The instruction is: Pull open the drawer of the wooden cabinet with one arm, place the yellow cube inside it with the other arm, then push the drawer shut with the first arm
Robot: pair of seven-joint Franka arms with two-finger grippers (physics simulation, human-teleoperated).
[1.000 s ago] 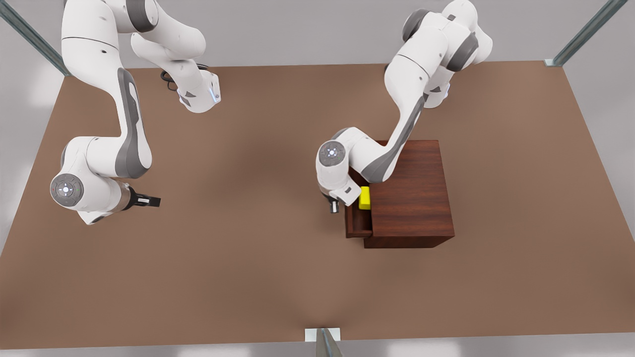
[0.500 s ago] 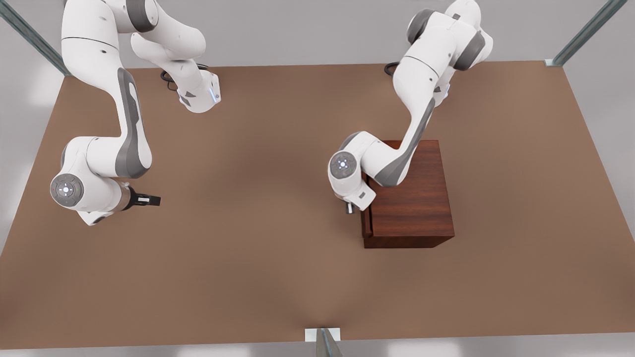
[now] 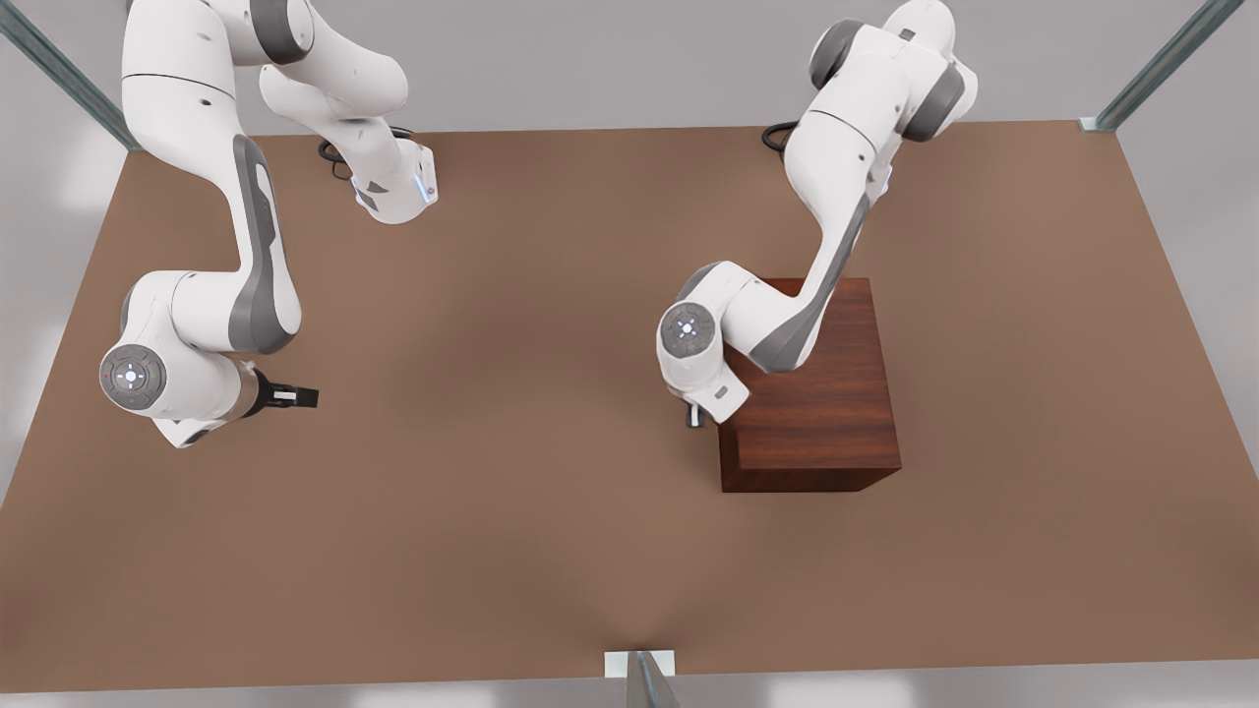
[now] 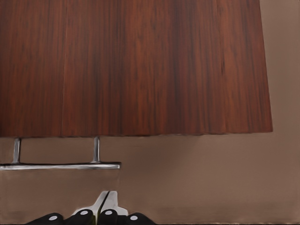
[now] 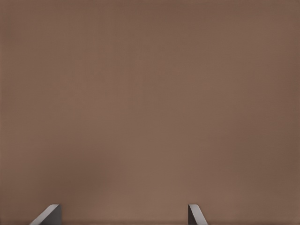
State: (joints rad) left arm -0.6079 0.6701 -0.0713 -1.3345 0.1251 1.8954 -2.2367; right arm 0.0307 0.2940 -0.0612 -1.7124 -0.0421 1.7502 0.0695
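Note:
The wooden cabinet [image 3: 811,393] stands right of the table's middle in the front view, and its top [image 4: 136,65] shows in the left wrist view. The drawer is pushed in flush, with its silver bar handle [image 4: 58,165] standing out from the front. My left gripper [image 3: 696,417] is shut at the drawer side of the cabinet, its fingertips [image 4: 107,206] together just off the handle's end, holding nothing. The yellow cube is hidden. My right gripper [image 3: 303,397] waits open over bare table at the front view's left, its fingers [image 5: 50,214] spread apart.
The brown table [image 3: 511,511] reaches metal frame posts [image 3: 1161,69] at its corners. A small bracket [image 3: 639,667] sits at the near edge. Both arm bases stand along the far edge.
The drawer slid from partly open, with the yellow cube showing inside, to fully shut. My left gripper moved toward the cabinet with it. The right arm stayed still.

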